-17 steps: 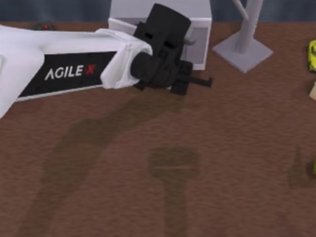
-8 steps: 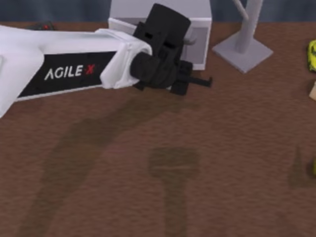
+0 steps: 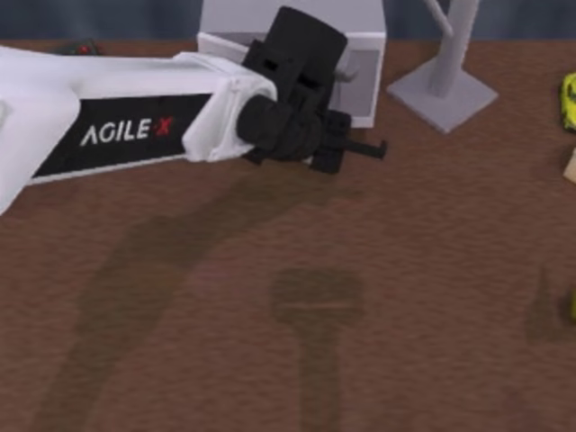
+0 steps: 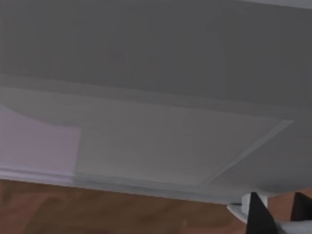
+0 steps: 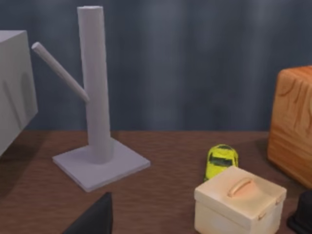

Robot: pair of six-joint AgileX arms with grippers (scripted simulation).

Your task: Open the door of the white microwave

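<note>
"AGILE X" lettering on left arm, left hand [image 3: 360, 147] at the white microwave [image 3: 360, 36]

- A brown wood-grain table [image 3: 432, 270] carries everything.
- A grey stand [image 5: 95, 97], a round upright post on a flat square base with a thin peg slanting up from its side, sits near the table's far edge, right of centre.
- A small yellow toy car [image 5: 222, 160] rests near the table's right edge.
- A cream box with a curved handle on its lid [image 5: 239, 200] sits just beside the car.
- An orange-brown wooden block [image 5: 292, 122] stands beside both.
- A dark blue curtain-like backdrop [image 5: 195, 58] hangs behind the table.
</note>
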